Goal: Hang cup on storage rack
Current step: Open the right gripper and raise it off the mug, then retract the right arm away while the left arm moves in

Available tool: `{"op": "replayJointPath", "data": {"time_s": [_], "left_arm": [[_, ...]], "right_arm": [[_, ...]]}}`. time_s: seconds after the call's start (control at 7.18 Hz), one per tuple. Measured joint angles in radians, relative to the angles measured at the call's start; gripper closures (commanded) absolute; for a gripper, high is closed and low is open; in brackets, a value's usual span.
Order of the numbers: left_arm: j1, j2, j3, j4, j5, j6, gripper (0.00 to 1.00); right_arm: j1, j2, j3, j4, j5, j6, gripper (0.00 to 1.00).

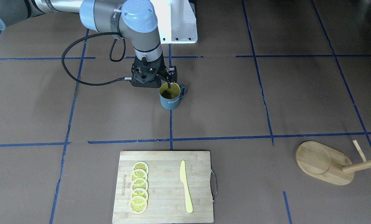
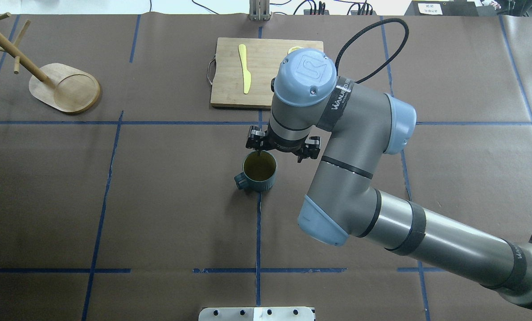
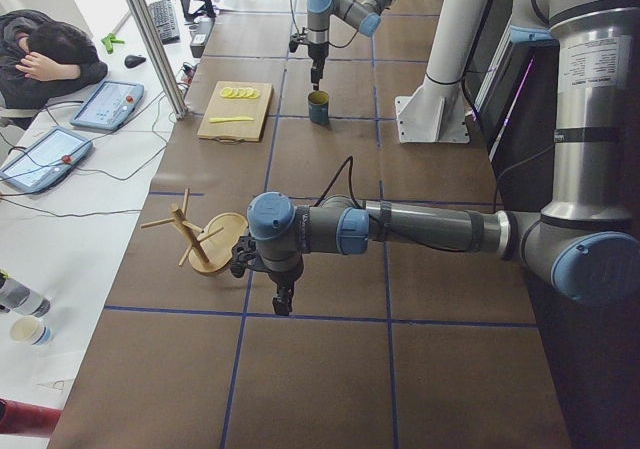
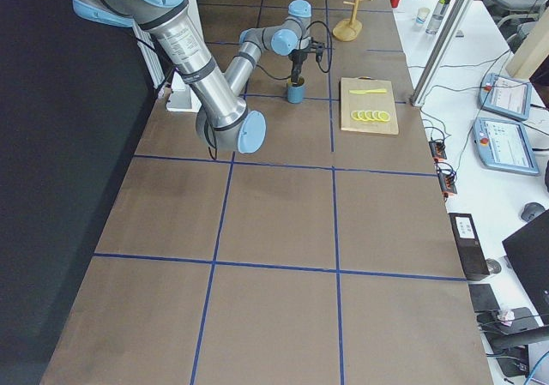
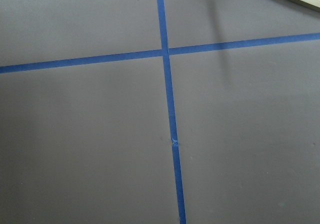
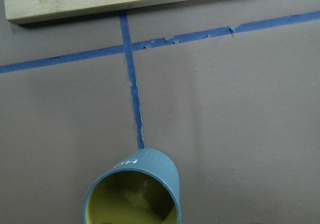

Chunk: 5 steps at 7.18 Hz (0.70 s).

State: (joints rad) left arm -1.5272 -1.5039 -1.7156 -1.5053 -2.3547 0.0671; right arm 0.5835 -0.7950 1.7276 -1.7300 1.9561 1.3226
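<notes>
Side view, foreground, lower left: left gripper point(image 3: 283, 307) hangs just beside storage rack point(image 3: 210, 257); finger state cannot tell.
Top centre, far end: cup point(image 1: 171, 101) upright on table, right gripper point(image 1: 170, 83) above it, fingers open, not pinching rim.
Judgement: rack well apart from cup, on left arm's side; 1 long carry needed.

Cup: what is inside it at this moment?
The cup shows a bare mustard-yellow inside, with a finger of the right tool above the rim. The floor under that finger is covered; the tool does not grip the wall.
</notes>
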Motion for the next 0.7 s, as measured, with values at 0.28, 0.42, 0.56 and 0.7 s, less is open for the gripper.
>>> {"op": "replayJointPath", "data": {"time_s": [0.28,0.42,0.56,0.7], "left_arm": [[-0.001,0.000,-0.003,0.002,0.002,0.000,0.00],[-0.001,0.000,-0.010,0.002,0.005,0.000,0.00],[-0.001,-0.005,-0.043,0.001,0.010,-0.003,0.00],[-0.001,-0.011,-0.102,0.002,0.012,-0.009,0.00]], "right_arm": [[0.063,-0.002,0.060,-0.069,0.010,-0.065,0.00],[0.107,-0.002,0.073,-0.083,0.028,-0.107,0.00],[0.154,-0.016,0.095,-0.086,0.060,-0.142,0.00],[0.195,-0.047,0.129,-0.087,0.084,-0.170,0.00]]}}
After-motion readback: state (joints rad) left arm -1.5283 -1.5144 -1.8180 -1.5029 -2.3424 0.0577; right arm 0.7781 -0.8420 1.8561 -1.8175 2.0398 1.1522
